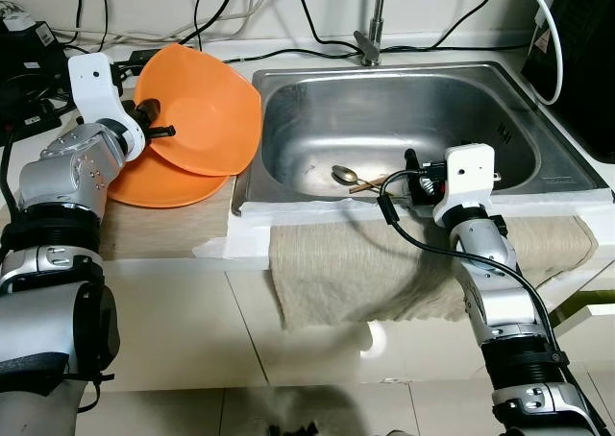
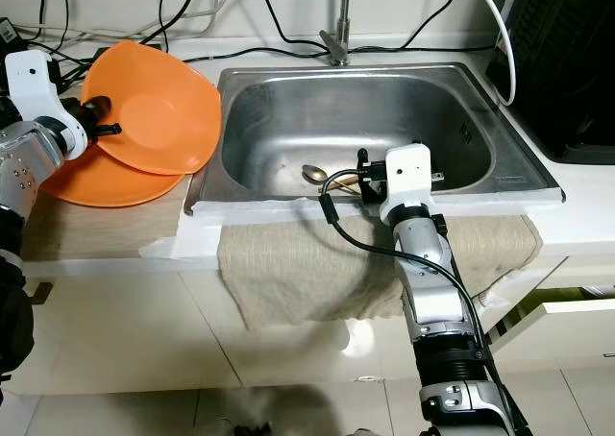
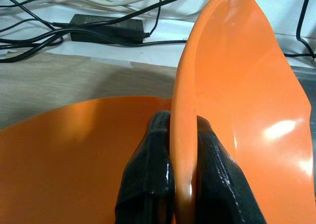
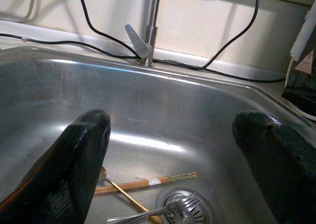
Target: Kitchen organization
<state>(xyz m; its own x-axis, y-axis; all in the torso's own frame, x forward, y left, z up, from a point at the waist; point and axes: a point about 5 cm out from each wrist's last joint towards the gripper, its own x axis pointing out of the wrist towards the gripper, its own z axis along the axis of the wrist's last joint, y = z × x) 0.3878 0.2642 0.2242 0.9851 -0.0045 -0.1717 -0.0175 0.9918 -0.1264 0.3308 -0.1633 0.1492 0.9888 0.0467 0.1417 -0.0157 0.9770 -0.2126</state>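
Nearest us, our right gripper (image 4: 168,169) hangs over the sink's (image 1: 288,100) front edge, jaws wide and empty. Below lie a spoon (image 1: 344,175), chopsticks (image 4: 148,182) and a fork (image 4: 182,204); the chopsticks run roughly along the front wall. Farther left, our left gripper (image 3: 180,184) pinches the upper orange bowl (image 1: 207,109) by its rim, tilted nearly on edge above the lower bowl (image 1: 163,181). We judge that thin-rim pinch liable to slip.

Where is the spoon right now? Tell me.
The spoon lies at the bottom of the sink, near its front wall, beside the chopsticks and just left of the right gripper.
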